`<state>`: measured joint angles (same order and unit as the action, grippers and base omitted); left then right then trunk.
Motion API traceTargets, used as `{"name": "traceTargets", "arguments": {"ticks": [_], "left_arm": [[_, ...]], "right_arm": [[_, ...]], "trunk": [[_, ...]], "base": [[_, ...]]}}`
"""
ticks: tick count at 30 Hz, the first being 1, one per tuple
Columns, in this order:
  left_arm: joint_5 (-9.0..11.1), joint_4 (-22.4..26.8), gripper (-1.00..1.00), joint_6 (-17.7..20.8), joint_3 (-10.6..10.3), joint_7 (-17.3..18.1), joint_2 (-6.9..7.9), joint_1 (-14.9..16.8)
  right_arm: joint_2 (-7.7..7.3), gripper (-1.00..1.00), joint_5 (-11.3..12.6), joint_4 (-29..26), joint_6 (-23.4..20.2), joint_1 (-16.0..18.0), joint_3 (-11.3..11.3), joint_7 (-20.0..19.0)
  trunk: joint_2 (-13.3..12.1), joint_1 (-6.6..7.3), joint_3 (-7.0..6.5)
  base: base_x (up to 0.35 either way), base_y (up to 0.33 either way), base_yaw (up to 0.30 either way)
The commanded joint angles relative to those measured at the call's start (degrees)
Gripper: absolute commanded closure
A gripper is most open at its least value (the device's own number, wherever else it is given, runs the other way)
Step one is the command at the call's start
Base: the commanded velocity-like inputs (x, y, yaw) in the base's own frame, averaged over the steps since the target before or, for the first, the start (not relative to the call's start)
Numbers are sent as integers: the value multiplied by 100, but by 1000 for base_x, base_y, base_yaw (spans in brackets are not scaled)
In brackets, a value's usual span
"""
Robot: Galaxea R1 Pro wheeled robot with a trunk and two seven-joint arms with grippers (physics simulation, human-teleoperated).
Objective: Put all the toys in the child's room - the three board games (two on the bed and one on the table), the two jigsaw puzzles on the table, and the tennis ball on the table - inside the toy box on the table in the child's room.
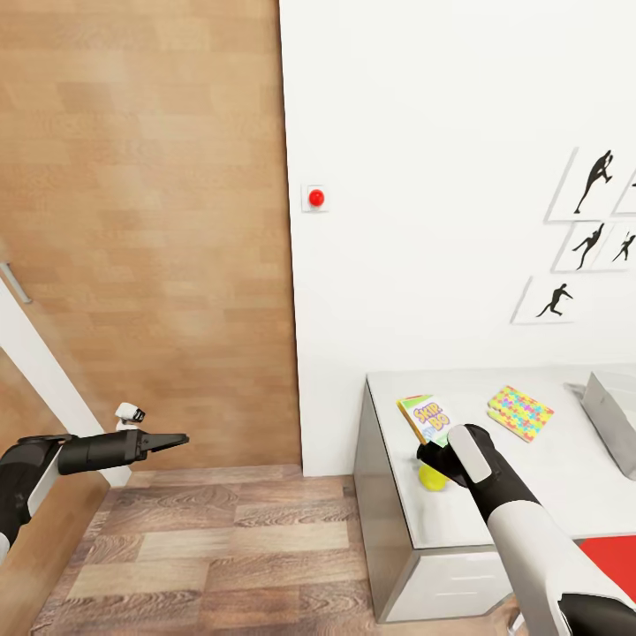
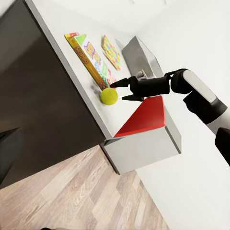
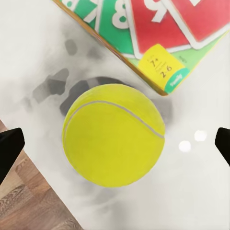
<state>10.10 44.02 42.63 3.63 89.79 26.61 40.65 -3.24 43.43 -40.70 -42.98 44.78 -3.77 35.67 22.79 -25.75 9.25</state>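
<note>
**Right gripper poised over the ball**

Head view: your right gripper (image 1: 439, 463) hangs over the small fuzzy yellow-green tennis ball (image 1: 432, 478), near the front edge of the pale grey-white table (image 1: 442, 521). The green "SKIP BO" card box (image 1: 425, 418) lies just beyond. Your left gripper (image 1: 175, 439) hovers above the wood-plank floor (image 1: 221, 548), fingers spread wide.

Left wrist view: right fingers (image 2: 120, 83) spread wide, tips beside the ball (image 2: 109, 96).

Right wrist view: ball (image 3: 114, 134) sits between dark fingertips (image 3: 9, 148), untouched, beside the box corner (image 3: 158, 43).
</note>
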Motion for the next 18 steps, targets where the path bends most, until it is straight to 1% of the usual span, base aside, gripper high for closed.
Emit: {"name": "traceTargets", "arguments": {"ticks": [1, 10, 18], "left_arm": [[1, 1, -100, 61, -3, 21, 2, 5], [1, 3, -100, 60, -3, 21, 1, 5], [1, 4, -100, 61, -3, 21, -5, 5]], "right_arm": [[0, -100, 60, -8, -9, 4, -1, 54], [-1, -100, 60, 0, -9, 4, -7, 54], [-1, -100, 60, 0, -9, 5, -2, 41]], "trunk": [[13, -3, 19], [13, -3, 89], [13, -3, 112]], "base": [[0, 0, 0], [0, 0, 0], [0, 0, 0]]}}
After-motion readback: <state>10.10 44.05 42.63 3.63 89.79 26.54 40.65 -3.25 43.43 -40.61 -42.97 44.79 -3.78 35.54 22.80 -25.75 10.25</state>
